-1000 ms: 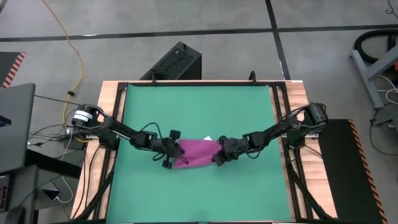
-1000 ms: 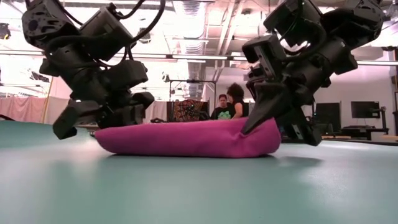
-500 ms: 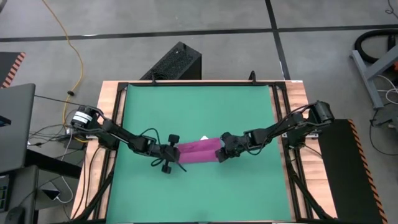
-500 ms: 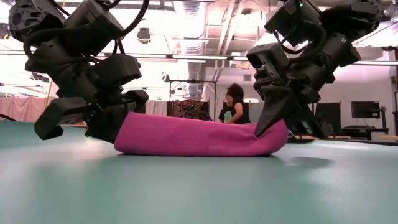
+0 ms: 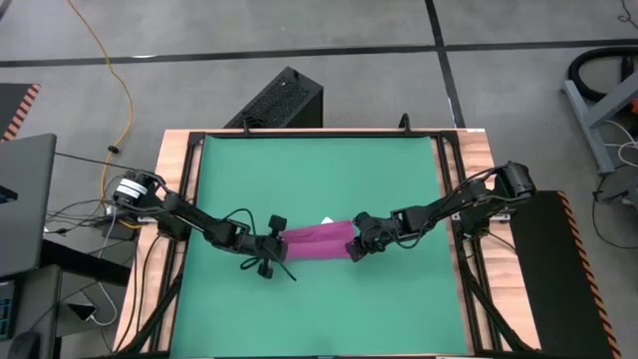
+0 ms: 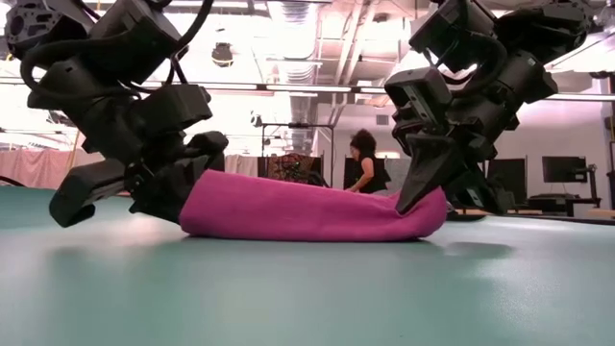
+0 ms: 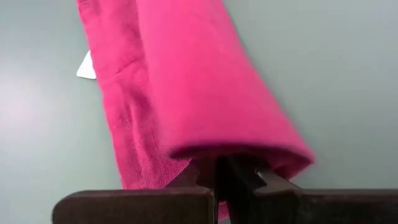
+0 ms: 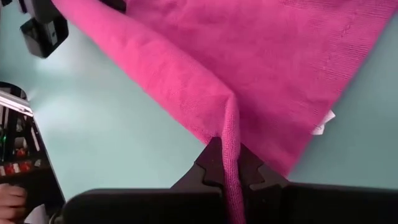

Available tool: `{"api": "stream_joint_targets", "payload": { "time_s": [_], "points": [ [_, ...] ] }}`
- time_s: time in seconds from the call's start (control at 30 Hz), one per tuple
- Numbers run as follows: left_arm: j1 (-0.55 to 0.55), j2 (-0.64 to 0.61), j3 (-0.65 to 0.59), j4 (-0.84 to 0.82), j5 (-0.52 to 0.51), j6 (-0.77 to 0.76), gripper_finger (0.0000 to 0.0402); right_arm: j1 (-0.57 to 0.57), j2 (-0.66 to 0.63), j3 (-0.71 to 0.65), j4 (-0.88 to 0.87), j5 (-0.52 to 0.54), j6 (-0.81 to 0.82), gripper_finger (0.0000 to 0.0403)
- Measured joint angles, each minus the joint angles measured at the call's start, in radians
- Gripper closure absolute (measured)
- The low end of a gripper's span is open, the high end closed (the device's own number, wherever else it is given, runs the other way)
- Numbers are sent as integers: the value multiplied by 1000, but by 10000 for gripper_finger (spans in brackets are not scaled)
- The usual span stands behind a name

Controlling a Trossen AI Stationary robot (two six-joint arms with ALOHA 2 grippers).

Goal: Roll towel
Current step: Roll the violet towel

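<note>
**Centre blocked, rest of the mat open**

The towel (image 5: 317, 242) and both arms form one bar across the middle of the mat (image 5: 319, 179). The left tool (image 5: 277, 244) and right tool (image 5: 351, 242) pinch its ends. Upper and lower mat lie bare.
</note>
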State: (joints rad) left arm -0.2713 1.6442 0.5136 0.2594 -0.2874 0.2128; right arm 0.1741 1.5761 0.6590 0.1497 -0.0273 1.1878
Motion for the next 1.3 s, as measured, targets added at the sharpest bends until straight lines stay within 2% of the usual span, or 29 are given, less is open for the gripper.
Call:
{"api": "stream_joint_targets", "payload": {
  "time_s": [0.17,0.5,0.7,1.0,1.13,1.3],
  "points": [
    [-22,-90,-3,-72,-129,61,401,0,0,0,19,1,-29,388],
    [-21,-201,-3,-203,-183,36,401,0,0,0,19,-1,-94,388],
    [-13,-198,-1,-194,-185,42,402,0,0,0,22,-3,-147,388],
    [56,-162,1,-121,-156,66,402,0,0,25,19,-3,-258,388],
    [82,-124,1,-110,-139,86,402,-2,0,72,-24,-31,-353,388],
    [91,-89,2,-97,-141,88,402,-28,0,96,-105,-47,-368,388]
  ]
}}
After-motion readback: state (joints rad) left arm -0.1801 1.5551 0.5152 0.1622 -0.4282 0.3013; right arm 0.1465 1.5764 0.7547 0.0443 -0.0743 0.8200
